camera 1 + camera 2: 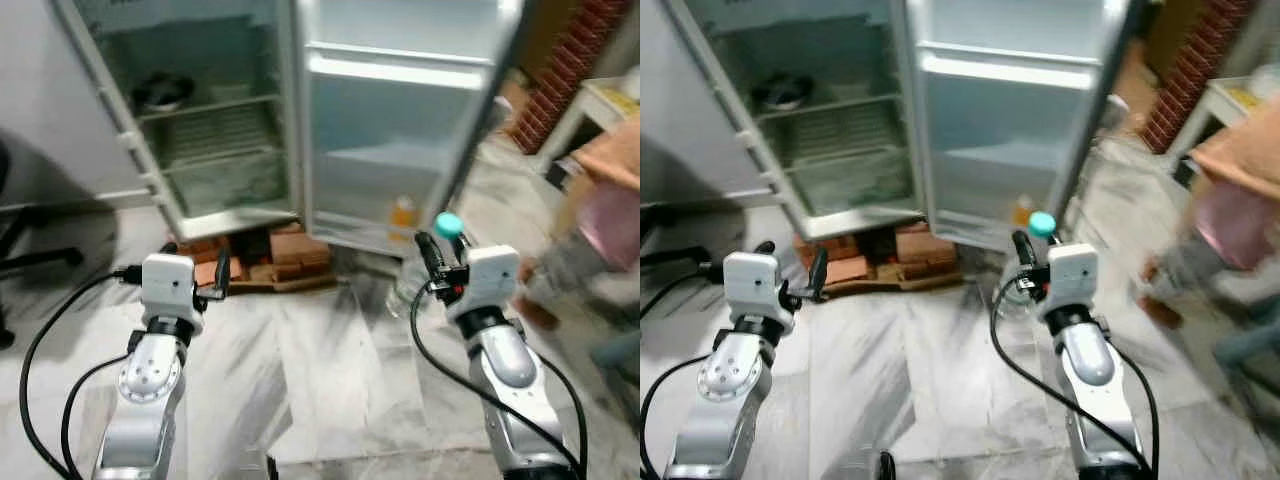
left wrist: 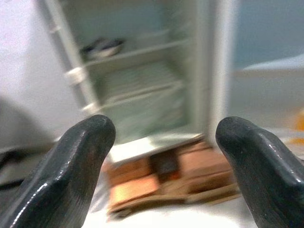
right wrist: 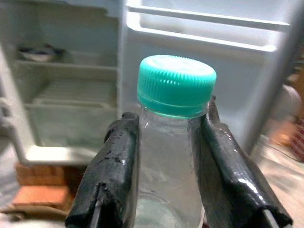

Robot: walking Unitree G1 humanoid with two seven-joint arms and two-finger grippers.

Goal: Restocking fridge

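An open fridge [image 1: 215,120] stands ahead with wire shelves and a dark bowl [image 1: 165,92] on an upper shelf. Its door [image 1: 400,120] swings out to the right, with an orange bottle [image 1: 402,216] low in the door rack. My right gripper [image 1: 440,262] is shut on a clear water bottle with a teal cap [image 3: 175,85], held upright by the neck in front of the door. My left gripper [image 1: 215,275] is held low on the left, open and empty, its fingers [image 2: 80,166] pointing at the fridge's lower shelves.
Red bricks [image 1: 270,255] prop the fridge off the marble floor [image 1: 320,370]. A blurred person [image 1: 590,230] is at the right, near a white table [image 1: 600,105] and a brick wall [image 1: 565,65]. A black chair base [image 1: 20,250] sits at far left.
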